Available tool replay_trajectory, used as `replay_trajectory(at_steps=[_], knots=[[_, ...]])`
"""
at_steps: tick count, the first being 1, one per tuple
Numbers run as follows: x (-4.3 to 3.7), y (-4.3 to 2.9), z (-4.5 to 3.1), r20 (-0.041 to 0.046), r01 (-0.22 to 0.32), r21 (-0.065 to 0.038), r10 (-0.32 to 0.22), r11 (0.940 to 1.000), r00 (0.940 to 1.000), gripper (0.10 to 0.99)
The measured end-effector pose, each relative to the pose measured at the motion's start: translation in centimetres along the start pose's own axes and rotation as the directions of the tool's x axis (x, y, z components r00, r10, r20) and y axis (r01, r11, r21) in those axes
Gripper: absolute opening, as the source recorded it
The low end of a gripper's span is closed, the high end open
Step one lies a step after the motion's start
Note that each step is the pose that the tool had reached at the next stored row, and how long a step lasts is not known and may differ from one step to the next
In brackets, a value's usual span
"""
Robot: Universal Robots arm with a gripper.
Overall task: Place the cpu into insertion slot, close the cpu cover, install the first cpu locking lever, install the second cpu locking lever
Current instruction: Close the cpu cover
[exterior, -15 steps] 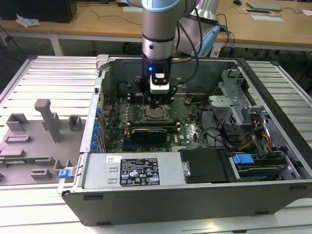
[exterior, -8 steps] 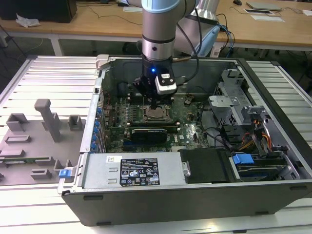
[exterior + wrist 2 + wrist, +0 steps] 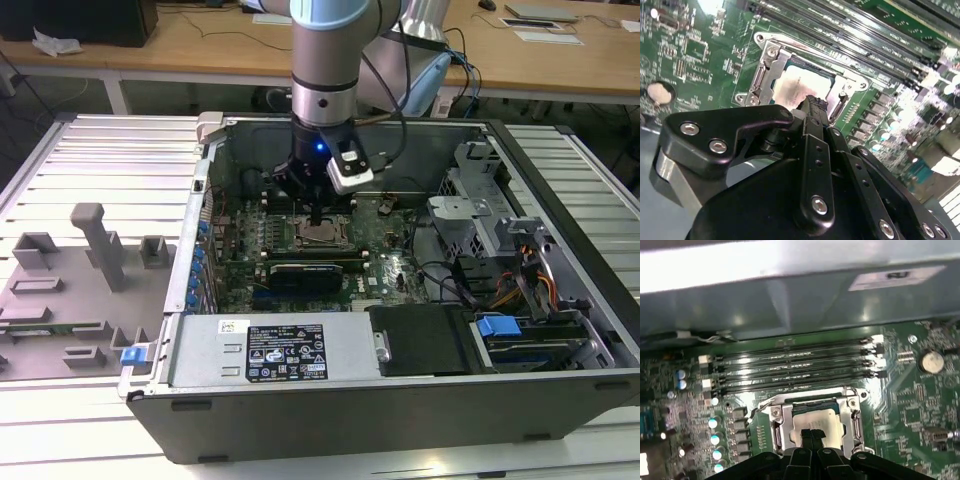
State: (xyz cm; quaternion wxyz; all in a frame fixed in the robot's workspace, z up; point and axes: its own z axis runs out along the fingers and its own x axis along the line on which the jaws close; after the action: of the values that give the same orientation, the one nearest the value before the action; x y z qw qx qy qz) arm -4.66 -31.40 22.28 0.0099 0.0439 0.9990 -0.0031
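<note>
The cpu lies flat in the insertion slot, its pale silver top showing through the window of the cpu cover. The cover's metal frame lies down around the chip. A thin lever rod runs along the socket's edge beside the memory slots. My gripper hangs straight over the chip with its two black fingers pressed together and nothing between them. The tips are at or just above the chip's top; I cannot tell whether they touch. The exterior view shows the gripper inside the open computer case.
Several long memory slots run beside the socket. A black expansion card lies just in front of it. The case wall stands close behind. A drive cage with cables fills the exterior view's right. Grey fixtures stand outside the case.
</note>
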Motion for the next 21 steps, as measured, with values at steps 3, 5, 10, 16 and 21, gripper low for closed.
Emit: replay_trajectory(at_steps=[3,5,10,16,21], knots=[[0.01,-0.07,0.04,0.0004,0.042,-0.001,-0.042,0.9991,0.9991,0.106],[0.07,-0.28,0.05,0.0006,0.057,-0.001,-0.057,0.9984,0.9984,0.106],[0.64,-1.02,0.13,0.0008,0.07,-0.002,-0.07,0.9975,0.9975,0.106],[1.47,-1.38,0.56,0.0009,0.09,-0.013,-0.09,0.9958,0.9959,0.106],[1.69,-1.39,0.66,0.0014,0.107,-0.036,-0.107,0.9936,0.9943,0.106]])
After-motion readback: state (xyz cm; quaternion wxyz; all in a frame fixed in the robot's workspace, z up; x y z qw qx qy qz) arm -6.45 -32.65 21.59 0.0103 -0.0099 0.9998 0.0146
